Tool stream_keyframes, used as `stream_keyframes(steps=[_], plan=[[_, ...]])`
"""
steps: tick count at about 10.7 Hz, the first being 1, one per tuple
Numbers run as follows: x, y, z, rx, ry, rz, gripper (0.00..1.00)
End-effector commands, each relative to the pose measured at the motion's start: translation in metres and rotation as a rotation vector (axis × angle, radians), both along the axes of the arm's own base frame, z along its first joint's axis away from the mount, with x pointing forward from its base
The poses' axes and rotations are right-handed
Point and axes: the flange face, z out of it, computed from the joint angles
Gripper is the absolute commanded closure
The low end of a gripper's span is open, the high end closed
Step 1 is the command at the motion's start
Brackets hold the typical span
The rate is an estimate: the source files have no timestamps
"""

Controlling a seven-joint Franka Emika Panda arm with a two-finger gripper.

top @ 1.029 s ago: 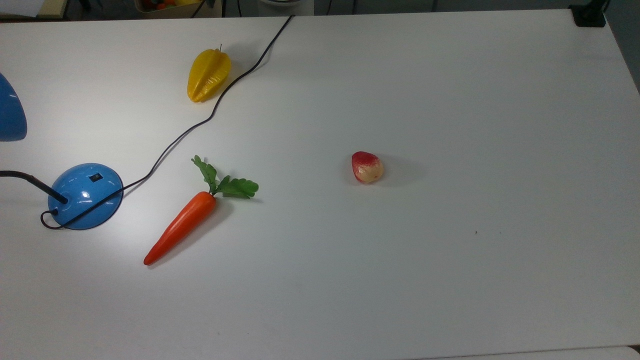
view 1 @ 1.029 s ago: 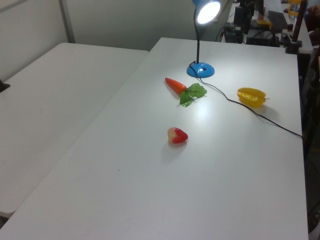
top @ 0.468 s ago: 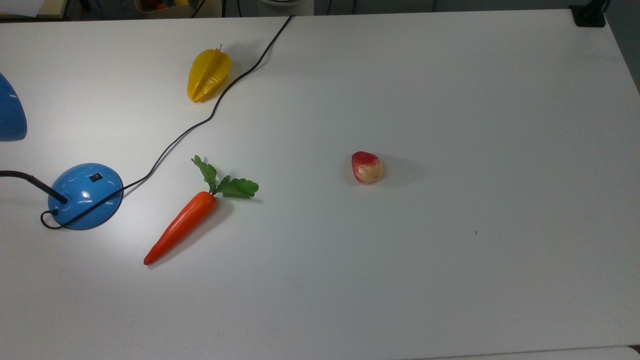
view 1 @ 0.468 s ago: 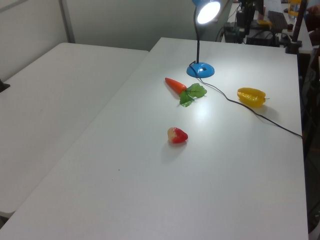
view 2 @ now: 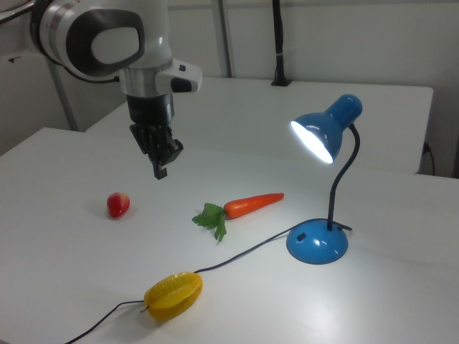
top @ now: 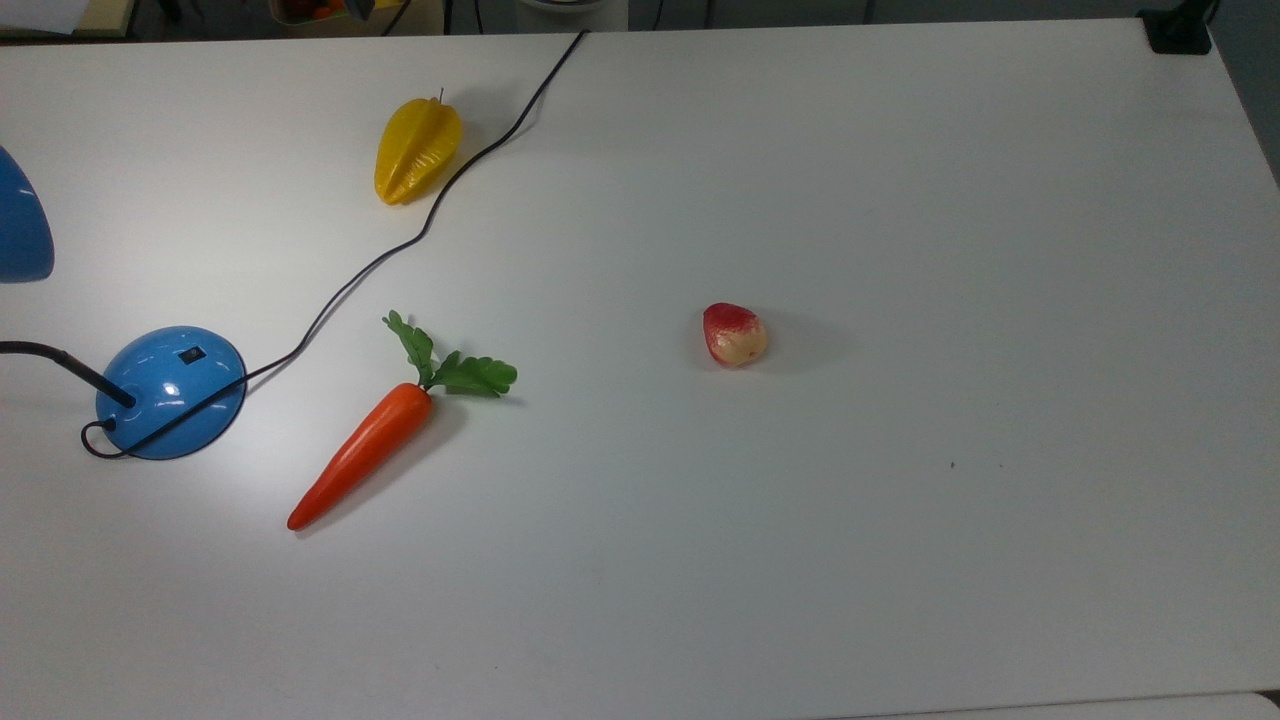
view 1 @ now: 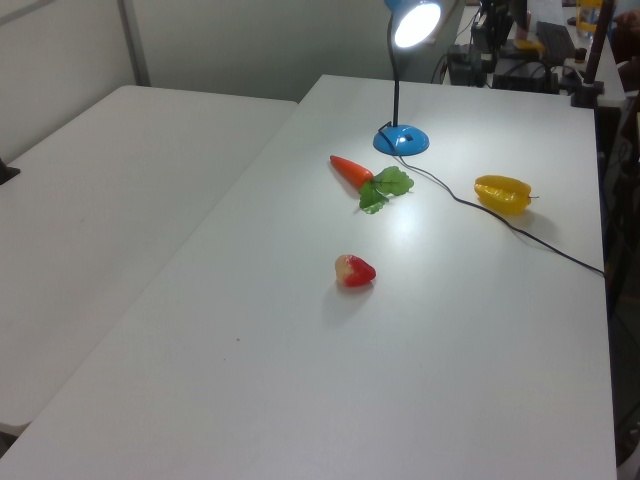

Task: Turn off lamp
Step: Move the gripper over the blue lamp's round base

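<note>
The arm (view 2: 107, 43), a white glossy housing with grey joint panels, is seen in the right view suspended above the bench (view 2: 64, 287), wrist directed straight down. The black tool (view 2: 161, 166) hangs clear of every object, above the bench between the strawberry and the carrot; its fingers appear pressed together with nothing between them.

From near to far in the right view: a waxy, ribbed yellow starfruit (view 2: 173, 294) lies at 6 o'clock, with the thin black cord (view 2: 244, 254) passing just beside it. At 4 o'clock stands the lamp (view 2: 318, 244), with a glossy blue dome base carrying a small black switch (view 2: 300, 235), a curved black gooseneck and a blue conical shade (view 2: 327, 127) that is lit. At centre lies a smooth orange carrot (view 2: 252, 204) with crinkled green leaves. At 9 o'clock rests a small red strawberry (view 2: 118, 204). The bench surface is matte white.

In the top view, the lamp base (top: 170, 391) is at 9 o'clock.
</note>
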Motion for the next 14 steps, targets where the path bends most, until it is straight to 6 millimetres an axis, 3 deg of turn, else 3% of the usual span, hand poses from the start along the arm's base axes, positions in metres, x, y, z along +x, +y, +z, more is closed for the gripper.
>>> stream_keyframes(steps=[1,5,7,9,14], plan=[[0.002,-0.031,-0.03,0.011,-0.076,-0.136,1.0],[0.005,-0.083,-0.093,-0.041,-0.211,-0.245,1.0],[0.022,-0.11,-0.128,-0.073,-0.275,-0.32,1.0],[0.039,-0.125,-0.157,-0.103,-0.344,-0.363,1.0],[0.069,-0.153,-0.195,-0.146,-0.525,-0.532,1.0]])
